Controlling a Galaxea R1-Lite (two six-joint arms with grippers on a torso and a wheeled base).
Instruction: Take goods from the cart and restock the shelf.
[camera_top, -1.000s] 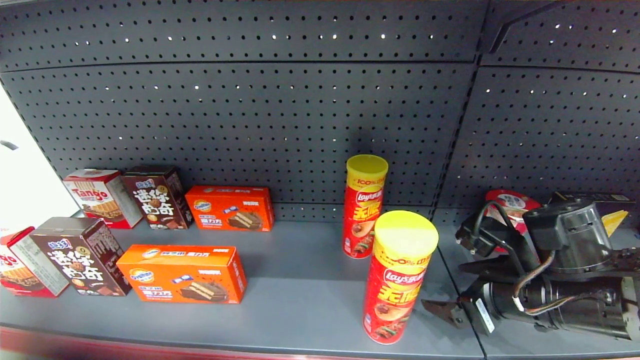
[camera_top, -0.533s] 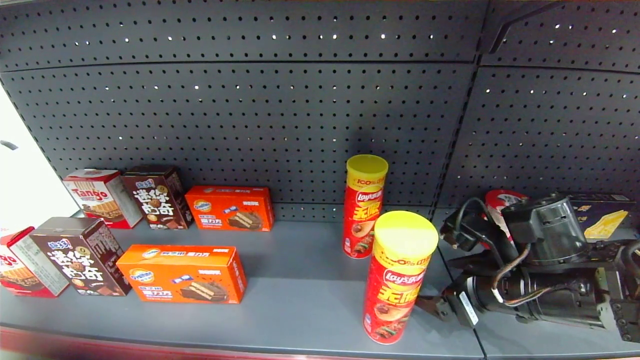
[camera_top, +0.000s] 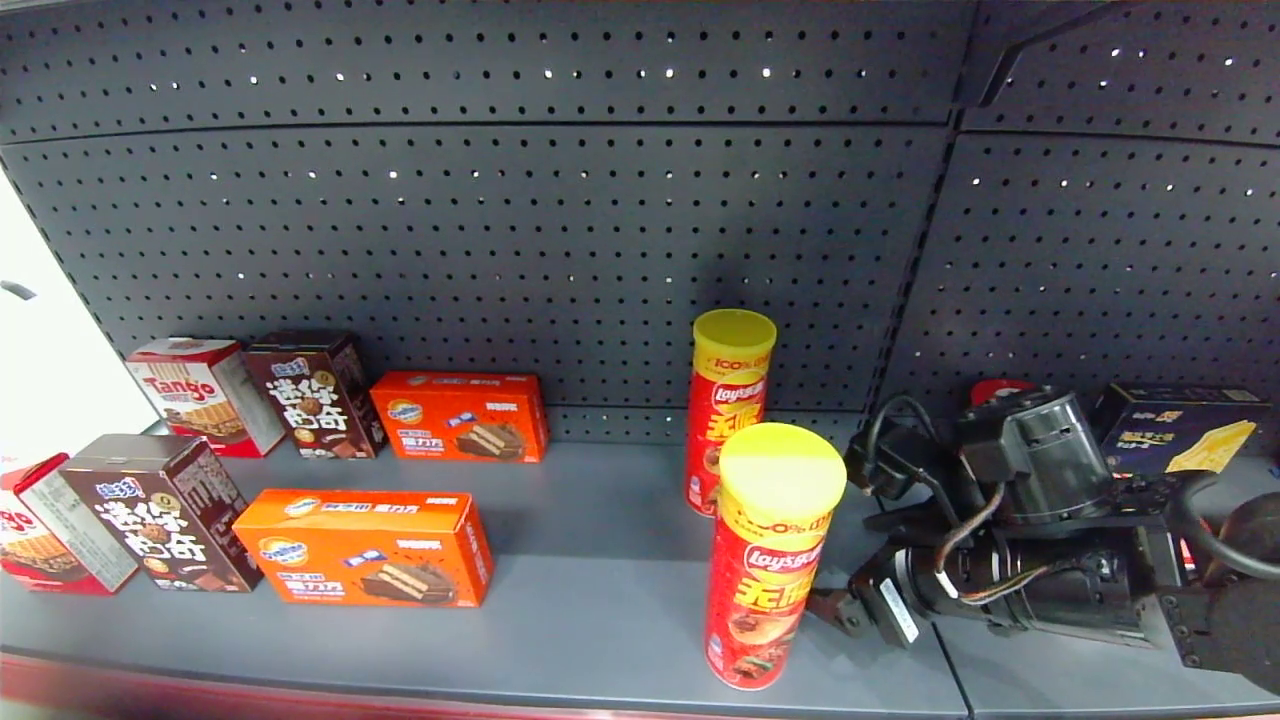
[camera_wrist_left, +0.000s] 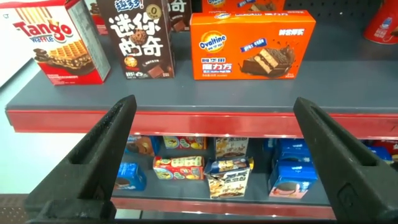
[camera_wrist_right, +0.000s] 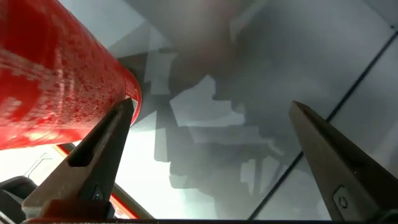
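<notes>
We judge the restocking partly done. The front can (camera_top: 770, 560), red with a yellow lid, stands on the shelf (camera_top: 600, 610) near its front edge. A rear can (camera_top: 730, 400) of the same kind stands just behind it, close to the pegboard wall.

The right end effector (camera_wrist_right: 211, 104) lies low on the shelf just to the right of the front can. Its fingers are spread apart and grip nothing. One fingertip sits against the foot of the can, and the can lies outside the gap. We read that as a can already placed and released.

The left end effector (camera_wrist_left: 214, 106) hangs well to the left of the front can, out before the shelf's front edge, with its fingers wide apart and empty.

What is left, as we judge it, is to draw the right arm clear without knocking the front can, then fetch more goods from the cart. How much waits there we cannot judge.

As for writing, every pack carries large printed names and pictures. We leave these unread and tell the goods by colour. To the left of the front can lies an orange box (camera_top: 365, 545), farther left a brown box (camera_top: 160, 510), and farthest a red-and-white box (camera_top: 35, 540). Each has a twin behind it. To the right of the front can, beyond the arm, lies a dark box (camera_top: 1180, 430) with a yellow patch.
</notes>
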